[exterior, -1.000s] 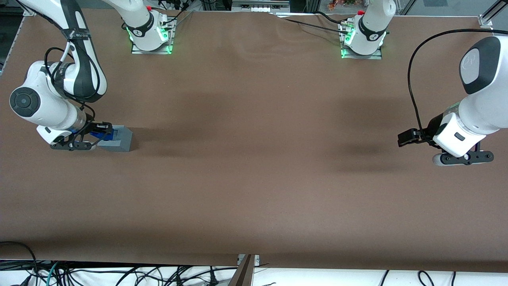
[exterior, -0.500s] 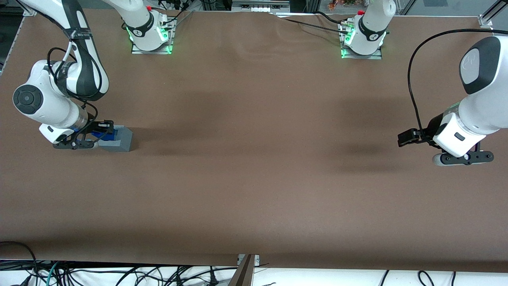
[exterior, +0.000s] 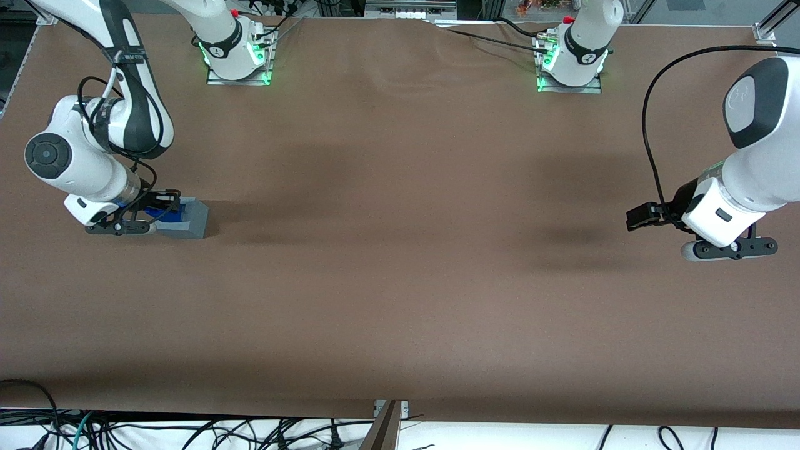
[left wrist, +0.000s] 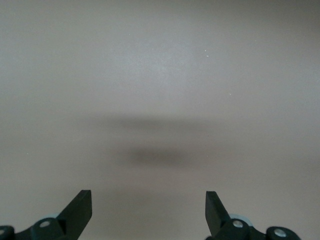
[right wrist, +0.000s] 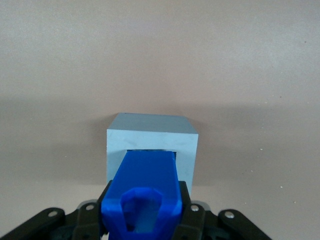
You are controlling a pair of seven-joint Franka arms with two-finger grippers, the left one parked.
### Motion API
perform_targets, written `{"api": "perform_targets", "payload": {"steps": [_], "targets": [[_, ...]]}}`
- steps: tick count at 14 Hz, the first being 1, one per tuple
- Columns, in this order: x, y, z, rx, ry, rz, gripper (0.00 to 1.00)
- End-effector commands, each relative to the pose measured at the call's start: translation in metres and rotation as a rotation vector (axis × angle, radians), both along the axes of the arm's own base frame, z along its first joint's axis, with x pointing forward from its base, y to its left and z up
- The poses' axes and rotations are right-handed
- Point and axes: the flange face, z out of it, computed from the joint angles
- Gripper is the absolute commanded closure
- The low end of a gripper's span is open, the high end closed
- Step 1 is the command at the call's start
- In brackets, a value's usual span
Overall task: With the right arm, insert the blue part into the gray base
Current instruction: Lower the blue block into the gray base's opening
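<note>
You can see only part of the blue part [right wrist: 145, 190]: its lower body is cut off and flanked by the black fingers [right wrist: 194, 216], while its leading end disappears into the square recess of the gray base [right wrist: 151, 145]. In the front view it is a blue sliver [exterior: 167, 212] beside the base [exterior: 187, 220]. The gripper [exterior: 153, 209] is clamped on the blue part, low over the bench [exterior: 400, 250] near its working-arm end. The part's bright top has a notched hollow. No lettering is readable.
</note>
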Motion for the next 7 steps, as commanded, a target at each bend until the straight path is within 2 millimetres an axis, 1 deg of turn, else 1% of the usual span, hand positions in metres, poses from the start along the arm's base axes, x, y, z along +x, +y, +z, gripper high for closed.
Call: {"api": "perform_targets", "payload": {"steps": [1,7], "targets": [[-0.0036,-0.0008,-0.0003,0.014,-0.012,0.014,0.76],[-0.0051,-0.0009,-0.0052,0.012,-0.003,0.017,0.76]]}}
